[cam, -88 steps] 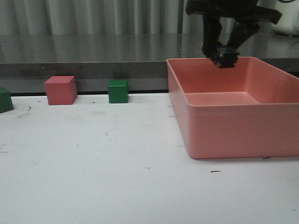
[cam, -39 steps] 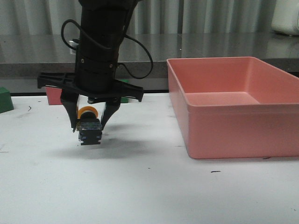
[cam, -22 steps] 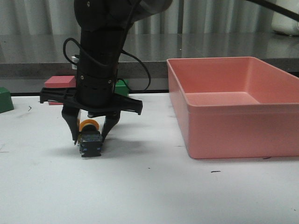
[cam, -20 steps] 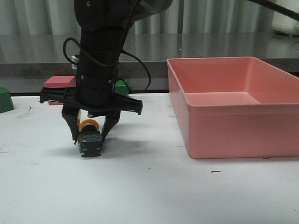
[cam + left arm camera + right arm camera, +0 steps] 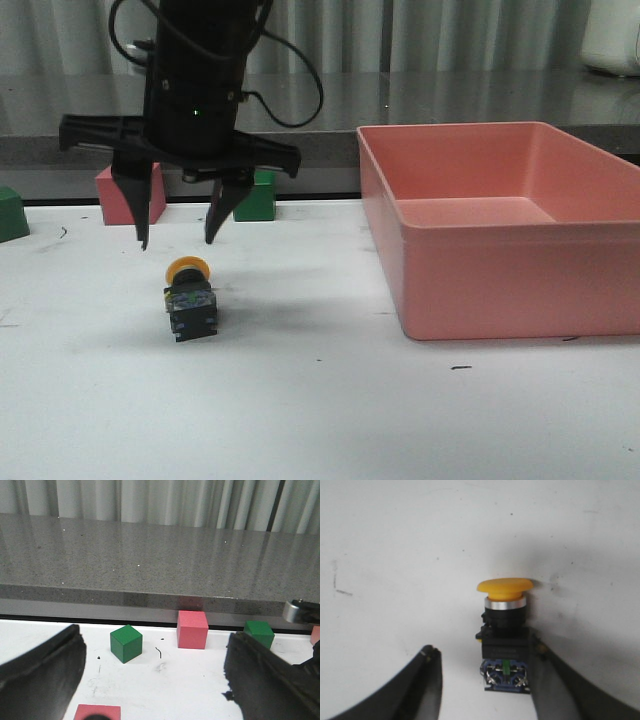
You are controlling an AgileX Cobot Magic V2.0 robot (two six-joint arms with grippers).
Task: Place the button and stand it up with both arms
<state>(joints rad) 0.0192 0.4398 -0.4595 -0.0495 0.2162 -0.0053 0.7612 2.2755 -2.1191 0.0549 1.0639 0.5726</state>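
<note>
The button (image 5: 190,300) lies on its side on the white table, yellow cap (image 5: 187,268) pointing away and dark base with bluish contacts toward the front. My right gripper (image 5: 177,238) hangs open just above it, touching nothing. In the right wrist view the button (image 5: 505,630) lies between the spread fingers of the right gripper (image 5: 483,646), close to one finger. My left gripper (image 5: 155,635) is open and empty, high over the table; it does not show in the front view.
A large pink bin (image 5: 500,235) stands on the right. A pink cube (image 5: 118,195) and green cube (image 5: 255,197) sit behind the right arm, another green cube (image 5: 10,213) at far left. The left wrist view shows a green cube (image 5: 126,643) and pink cube (image 5: 192,629).
My right gripper has opened, let go of the button and risen. The button now lies on the table by itself.
</note>
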